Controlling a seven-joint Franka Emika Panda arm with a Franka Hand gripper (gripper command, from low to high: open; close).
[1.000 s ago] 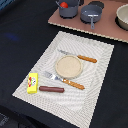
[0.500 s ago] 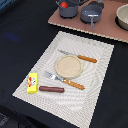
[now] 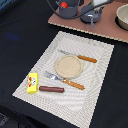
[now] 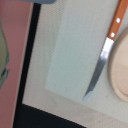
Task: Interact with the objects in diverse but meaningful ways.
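Observation:
On the white placemat [image 3: 95,52] lie a brown sausage stick [image 3: 51,89] and, beside it at the mat's corner, a yellow block [image 3: 32,83]. On the pink board [image 3: 107,30] at the back stands a dark grey pot [image 3: 69,9] with a red tomato [image 3: 64,4] showing in it. My gripper [image 3: 91,18] hangs over the board to the exterior view's right of the pot, apart from it. It looks like a pale blur, so its jaws cannot be made out. The wrist view shows no fingers.
A tan round plate [image 3: 68,66] sits mid-mat between an orange-handled knife [image 3: 80,57] and fork [image 3: 65,81]. The wrist view shows the knife [image 4: 102,60], the plate's rim [image 4: 121,70] and the pink board [image 4: 17,65]. A pale bowl [image 3: 122,17] stands at the back, exterior view's right.

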